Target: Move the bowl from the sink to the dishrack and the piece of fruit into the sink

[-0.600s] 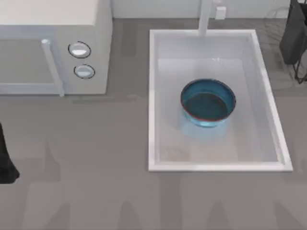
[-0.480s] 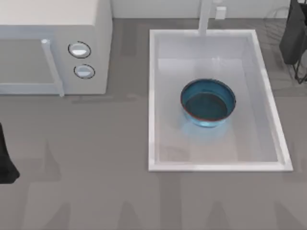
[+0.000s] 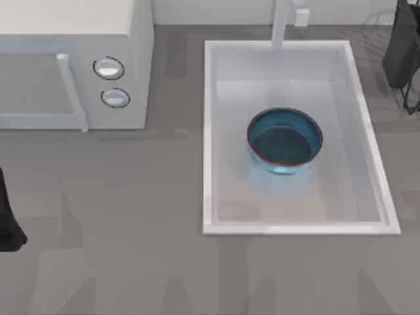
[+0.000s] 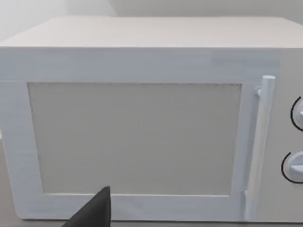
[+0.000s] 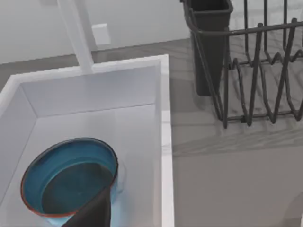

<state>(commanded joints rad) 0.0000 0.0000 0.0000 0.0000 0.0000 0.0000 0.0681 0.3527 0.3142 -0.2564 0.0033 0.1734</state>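
Bowl (image 3: 285, 141) sat upright mid-sink (image 3: 209, 131), centre-right of top frame. Right arm, out of top frame, was nearer; left arm parked at left edge. Pincer states: cannot tell.

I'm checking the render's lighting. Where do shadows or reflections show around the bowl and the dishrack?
Top view: a pale bluish glow lies on the sink floor below the bowl, whose inside bottom looks dark. Right wrist view: the dishrack wires cast thin striped shadows on the grey counter; the bowl's inside is evenly lit, without a hard glare spot.
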